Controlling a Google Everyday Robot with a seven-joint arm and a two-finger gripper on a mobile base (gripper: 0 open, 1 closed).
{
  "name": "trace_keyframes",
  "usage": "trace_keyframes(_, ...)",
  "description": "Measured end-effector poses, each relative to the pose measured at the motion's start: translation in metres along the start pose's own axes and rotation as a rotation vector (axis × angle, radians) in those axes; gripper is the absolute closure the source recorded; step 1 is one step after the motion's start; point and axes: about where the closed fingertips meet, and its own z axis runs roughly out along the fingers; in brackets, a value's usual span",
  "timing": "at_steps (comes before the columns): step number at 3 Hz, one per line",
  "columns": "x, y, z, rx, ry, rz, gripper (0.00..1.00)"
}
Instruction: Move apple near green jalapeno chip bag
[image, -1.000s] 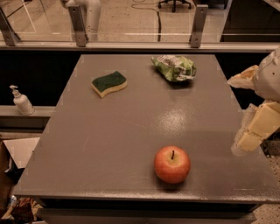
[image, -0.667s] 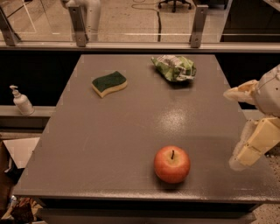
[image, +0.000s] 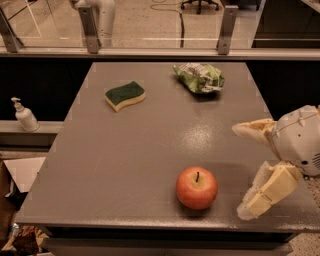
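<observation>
The red-orange apple (image: 196, 187) stands upright near the front edge of the grey table (image: 140, 155), stem up. The green jalapeno chip bag (image: 199, 77), crumpled light green and white, lies at the far right of the table. My gripper (image: 241, 172) is at the right, over the table's front right part, just right of the apple and apart from it. Its two cream fingers (image: 265, 192) are spread wide apart and hold nothing. The gripper is far from the chip bag.
A yellow sponge with a dark green top (image: 125, 95) lies at the far left-middle of the table. A white pump bottle (image: 24, 115) stands on a ledge to the left. A railing with metal posts (image: 90, 30) runs behind the table.
My gripper has moved left and down toward the apple. The apple, the bag and the sponge have not moved.
</observation>
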Motion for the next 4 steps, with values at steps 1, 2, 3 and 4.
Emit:
trace_keyframes(1, -0.016, 0.014, 0.027, -0.024, -0.103, -0.023, 0.0)
trace_keyframes(2, -0.031, 0.025, 0.055, -0.042, -0.164, -0.055, 0.0)
trace_keyframes(3, -0.038, 0.029, 0.082, -0.058, -0.197, -0.091, 0.0)
trace_keyframes(4, -0.024, 0.024, 0.105, -0.072, -0.198, -0.089, 0.17)
